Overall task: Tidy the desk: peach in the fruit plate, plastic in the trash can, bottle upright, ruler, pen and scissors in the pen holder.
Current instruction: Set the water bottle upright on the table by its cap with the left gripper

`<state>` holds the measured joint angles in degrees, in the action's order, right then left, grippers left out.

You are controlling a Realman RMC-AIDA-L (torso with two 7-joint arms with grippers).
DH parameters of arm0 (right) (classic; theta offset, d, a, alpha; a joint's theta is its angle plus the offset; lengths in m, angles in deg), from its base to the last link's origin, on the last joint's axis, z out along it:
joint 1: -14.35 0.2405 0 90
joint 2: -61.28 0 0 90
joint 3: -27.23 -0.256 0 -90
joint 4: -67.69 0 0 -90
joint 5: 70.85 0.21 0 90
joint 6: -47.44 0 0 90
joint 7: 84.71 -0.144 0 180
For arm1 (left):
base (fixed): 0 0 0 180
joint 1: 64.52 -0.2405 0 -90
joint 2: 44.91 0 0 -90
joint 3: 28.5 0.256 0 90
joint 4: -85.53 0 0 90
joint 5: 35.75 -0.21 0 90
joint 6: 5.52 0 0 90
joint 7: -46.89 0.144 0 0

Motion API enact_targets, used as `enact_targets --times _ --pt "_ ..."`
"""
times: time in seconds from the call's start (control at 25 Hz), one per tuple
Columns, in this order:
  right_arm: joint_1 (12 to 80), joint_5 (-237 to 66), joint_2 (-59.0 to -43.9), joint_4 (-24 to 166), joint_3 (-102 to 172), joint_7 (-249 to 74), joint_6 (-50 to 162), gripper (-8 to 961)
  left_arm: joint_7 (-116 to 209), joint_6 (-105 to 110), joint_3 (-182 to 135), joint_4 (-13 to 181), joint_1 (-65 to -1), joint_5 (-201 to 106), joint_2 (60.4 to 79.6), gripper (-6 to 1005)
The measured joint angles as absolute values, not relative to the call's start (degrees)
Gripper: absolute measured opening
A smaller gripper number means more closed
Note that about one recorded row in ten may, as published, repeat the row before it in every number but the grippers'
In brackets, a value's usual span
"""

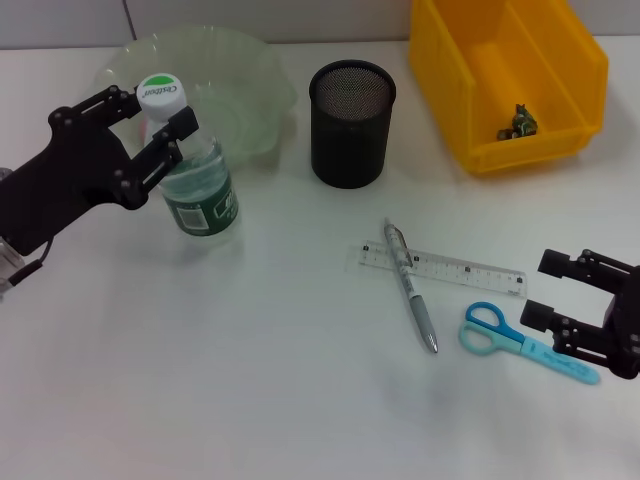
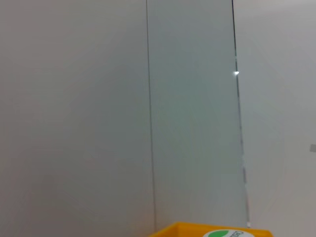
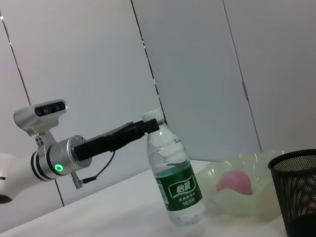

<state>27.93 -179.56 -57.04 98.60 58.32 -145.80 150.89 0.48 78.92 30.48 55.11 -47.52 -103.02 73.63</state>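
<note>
White surface (image 1: 250, 380) w/ grey wall panels behind. The clear plastic water bottle w/ green label and white-green cap (image 1: 193, 170) is held not quite upright just in front of the translucent pale-green fruit plate (image 1: 262, 75), which holds the pink peach (image 3: 236, 181), seen clearly only in the right wrist view. Left end effector (image 1: 157, 115) is at the bottle's neck, fingers either side just under the cap; closed on it. Arm comes in low from the bottle's far-left side, roughly level. Risk, IMO: if it backs off while one finger drags the neck, the bottle tips toward the plate or rolls; a slightly tilted base would do the same on release. Black mesh pen holder (image 1: 351, 122) sits right of the bottle, well apart; yellow plastic bin (image 1: 480, 60) further right. Silver pen (image 1: 411, 288) lies across the clear ruler (image 1: 440, 266), blue-handled scissors (image 1: 525, 343) beside them, all well right of the bottle. Right end effector (image 1: 565, 300) hovers open, empty, just beside the scissors.
</note>
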Motion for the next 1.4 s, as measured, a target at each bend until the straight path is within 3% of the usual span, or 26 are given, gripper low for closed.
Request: enact_targets --times 1.12,1.4 --pt "28.94 -179.57 -57.01 97.48 58.34 -145.35 150.81 715 10.81 74.27 30.26 66.04 -43.91 -99.32 73.99 448" --pt "28.94 -179.57 -57.01 97.48 58.34 -145.35 150.79 714 10.83 74.86 30.07 66.16 -44.01 -98.19 73.98 721"
